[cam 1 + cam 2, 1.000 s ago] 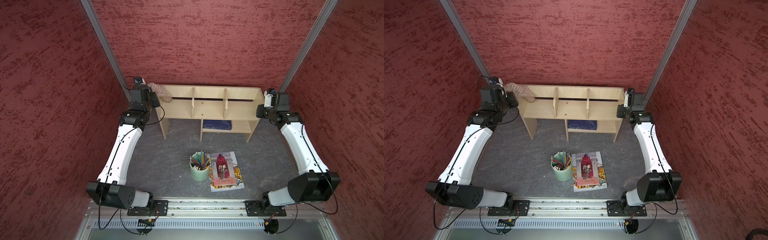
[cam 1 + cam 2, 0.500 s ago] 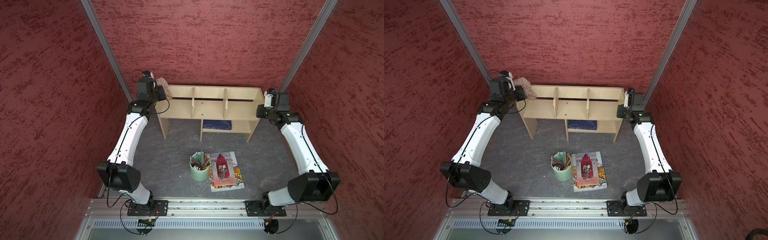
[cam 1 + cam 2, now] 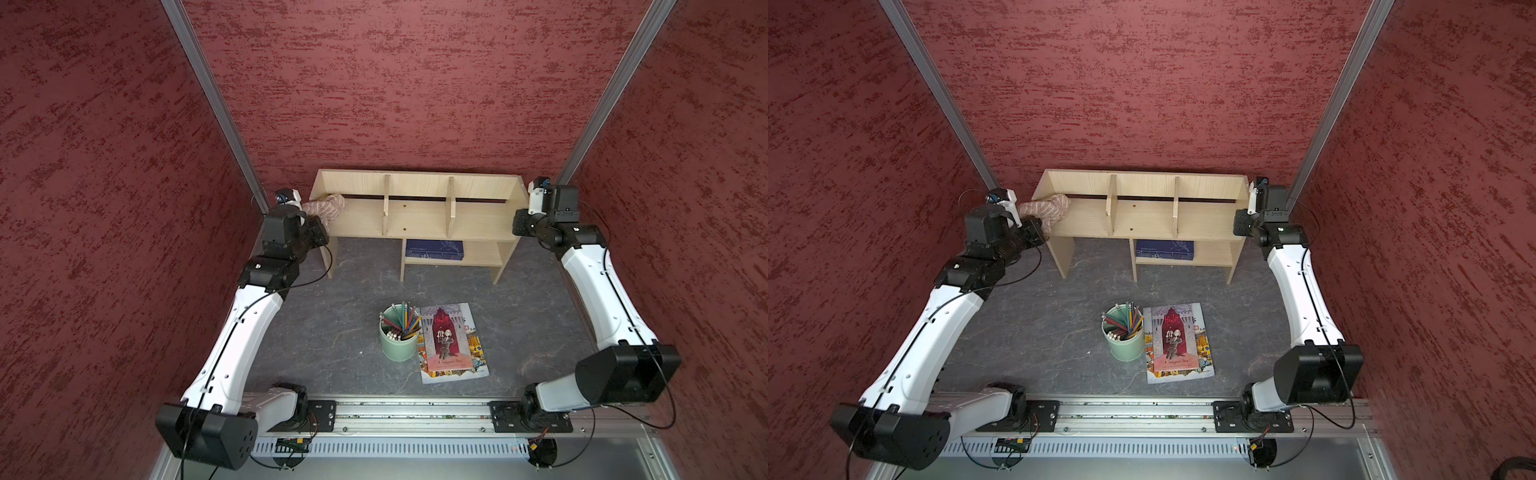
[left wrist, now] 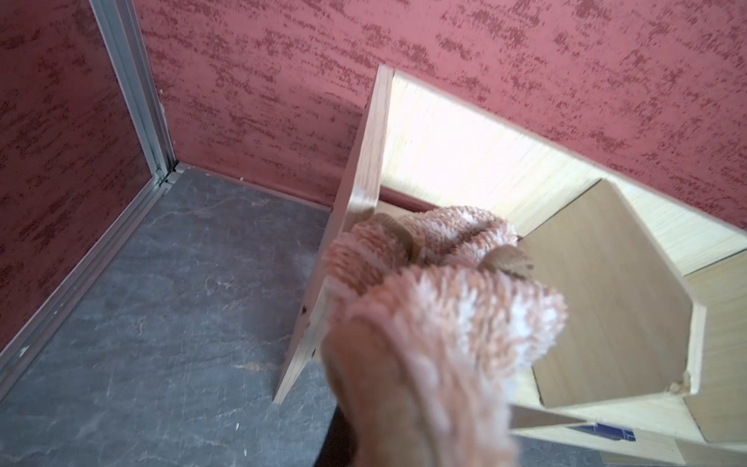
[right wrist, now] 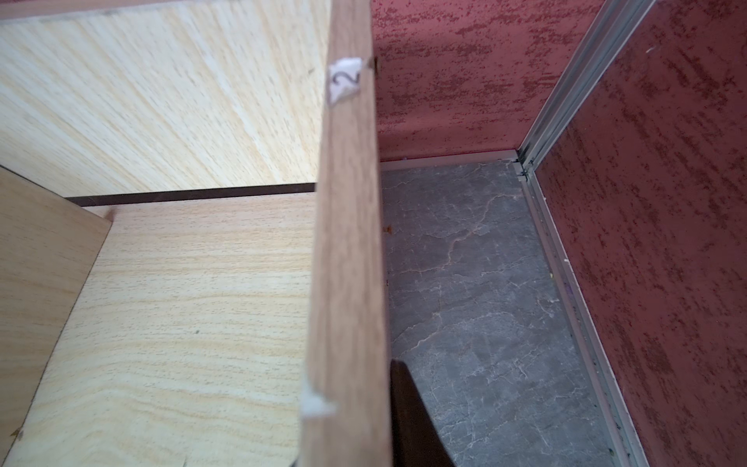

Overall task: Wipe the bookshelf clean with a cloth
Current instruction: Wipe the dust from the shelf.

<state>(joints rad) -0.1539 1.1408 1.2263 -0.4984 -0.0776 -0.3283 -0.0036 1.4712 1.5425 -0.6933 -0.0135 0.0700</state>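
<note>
The light-wood bookshelf (image 3: 415,216) (image 3: 1142,218) stands against the back wall. The beige-and-brown cloth (image 3: 326,207) (image 3: 1047,208) is bunched over its left side panel and reaches into the left compartment. My left gripper (image 3: 319,222) (image 3: 1037,224) is shut on the cloth (image 4: 424,307), which hides its fingers in the left wrist view. My right gripper (image 3: 524,210) (image 3: 1246,210) is clamped on the bookshelf's right side panel (image 5: 347,242). One dark finger (image 5: 408,416) shows on the panel's outer face.
A green pencil cup (image 3: 398,338) and a colourful illustrated book (image 3: 452,343) sit on the grey floor in front. A blue book (image 3: 434,249) lies on the lower shelf. Red walls (image 3: 104,208) close in on both sides and behind.
The left arm swung the cloth up and back at the shelf's left end, then brought it down and forward onto the left compartment. The right arm has not moved.
</note>
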